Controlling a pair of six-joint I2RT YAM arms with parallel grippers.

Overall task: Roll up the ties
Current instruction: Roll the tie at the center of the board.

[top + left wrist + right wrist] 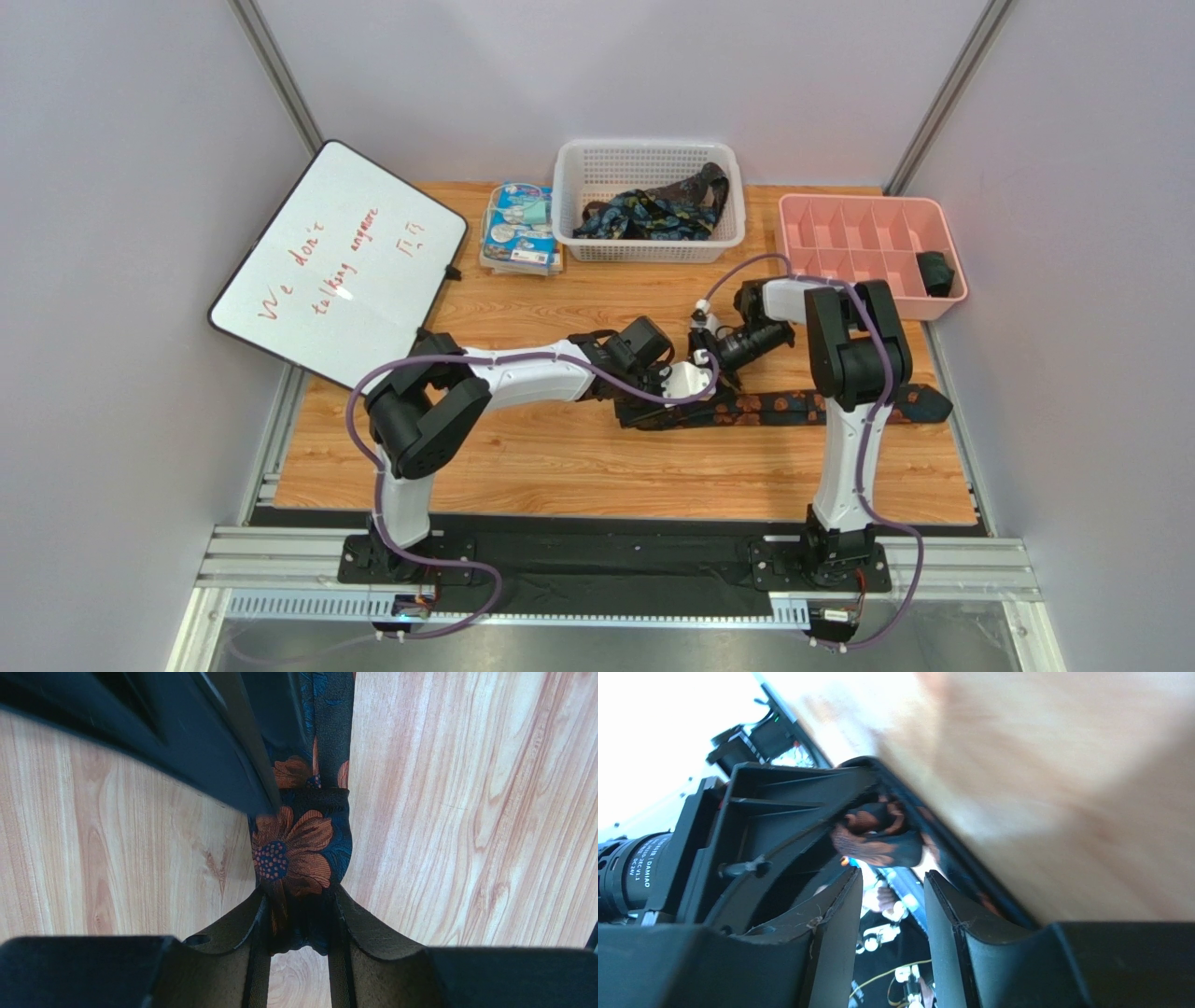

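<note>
A dark tie with orange flowers (800,408) lies flat across the table, its left end rolled up. My left gripper (690,381) is shut on that roll. In the left wrist view the roll (302,847) sits between my left gripper's (302,901) fingertips, and the tie's loose length (330,714) runs away from it. My right gripper (706,336) hovers just behind the roll. In the right wrist view my right gripper (892,878) is open and holds nothing, with the roll (878,836) just past its tips. More ties (659,210) lie in a white basket (645,254).
A pink divided tray (788,238) stands at the back right with a dark roll (936,273) in one compartment. A blue-white packet (519,227) lies left of the basket. A whiteboard (337,266) leans at the back left.
</note>
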